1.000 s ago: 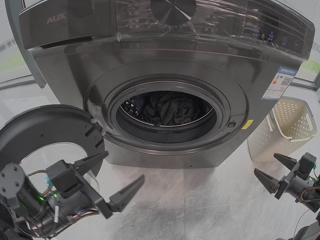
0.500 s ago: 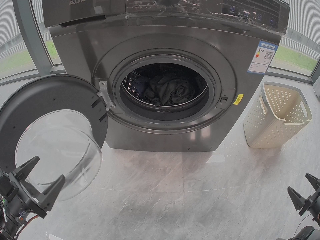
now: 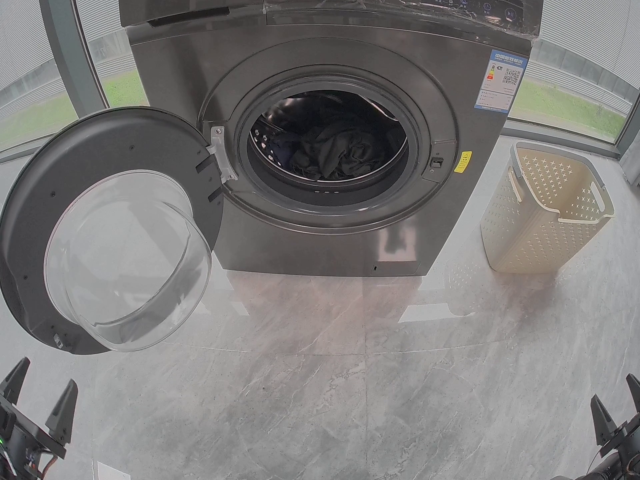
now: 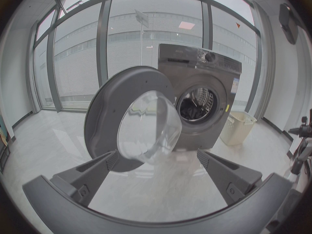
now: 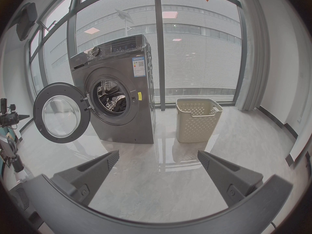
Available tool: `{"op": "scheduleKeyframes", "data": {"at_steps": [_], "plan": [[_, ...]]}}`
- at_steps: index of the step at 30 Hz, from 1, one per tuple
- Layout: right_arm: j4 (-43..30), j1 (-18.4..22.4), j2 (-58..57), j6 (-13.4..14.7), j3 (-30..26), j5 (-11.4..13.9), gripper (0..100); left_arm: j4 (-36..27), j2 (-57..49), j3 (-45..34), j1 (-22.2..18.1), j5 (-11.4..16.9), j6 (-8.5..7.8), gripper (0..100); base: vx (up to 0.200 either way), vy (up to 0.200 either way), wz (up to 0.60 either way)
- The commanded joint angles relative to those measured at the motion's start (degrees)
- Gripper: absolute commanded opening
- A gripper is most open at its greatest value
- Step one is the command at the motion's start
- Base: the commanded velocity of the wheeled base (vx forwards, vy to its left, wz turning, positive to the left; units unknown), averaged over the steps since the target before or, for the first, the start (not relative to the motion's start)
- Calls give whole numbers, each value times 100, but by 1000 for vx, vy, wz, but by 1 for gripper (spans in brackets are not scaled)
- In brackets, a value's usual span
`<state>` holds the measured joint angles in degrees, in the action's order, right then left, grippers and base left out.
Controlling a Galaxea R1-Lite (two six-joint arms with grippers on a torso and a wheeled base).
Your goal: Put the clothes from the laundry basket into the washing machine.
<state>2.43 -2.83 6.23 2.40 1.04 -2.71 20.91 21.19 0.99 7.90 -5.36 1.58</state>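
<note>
Washer (image 3: 333,135) sits upper centre of the head view. Its door (image 3: 113,228) hangs wide open at frame left, hinged on the left of the drum mouth. That keeps the opening free for loading.

Dark clothes (image 3: 330,151) lie bunched inside the drum, low and toward the back, clear of the door seal. Nothing drapes over the lip, so the door would likely close without a snag.

Basket (image 3: 547,208) stands upright on the floor (image 3: 367,381) at frame right, just beside the washer's right side. It's probably parked there to keep the carry short. The inside that shows looks bare, no cloth over the rim. Loading step looks done or nearly done.

Left gripper (image 3: 41,395) is at the bottom left corner, jaws spread wide, holding nothing. Right gripper (image 3: 617,408) is at the bottom right corner, also spread wide and empty. Both are well apart from washer, door and basket.

Likely left: shut the door, if wanted.
</note>
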Motion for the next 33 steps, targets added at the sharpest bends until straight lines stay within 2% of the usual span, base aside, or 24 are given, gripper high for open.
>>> {"op": "scheduleKeyframes", "data": {"at_steps": [1, 4, 5, 8, 20, 23, 33], "plan": [[-251, 380, -517, -20, -42, 16, 100, -2108, -2119, -90, -825, 519, -317, 100, 0, 0, 0], [-225, 362, -570, -12, -51, 16, 100, -2293, -2084, -46, -808, 589, -325, 100, 0, 0, 0], [-102, 371, -570, 6, -95, 16, 100, -2117, -2101, -99, -808, 589, -308, 100, 0, 0, 0], [-102, 344, -579, 6, -104, 16, 100, -2108, -2101, -99, -799, 457, -132, 100, 0, 0, 0], [-111, 336, -588, -47, -104, 60, 100, -2091, -2092, -99, -799, 448, -115, 100, 0, 0, 0], [-111, 336, -588, -47, -104, 60, 100, -2091, -2101, -99, -799, 431, -71, 100, 0, 200, 0], [-111, 336, -588, -47, -104, 60, 100, -2099, -2101, -99, -799, 431, -132, 100, 0, 200, 0]]}}
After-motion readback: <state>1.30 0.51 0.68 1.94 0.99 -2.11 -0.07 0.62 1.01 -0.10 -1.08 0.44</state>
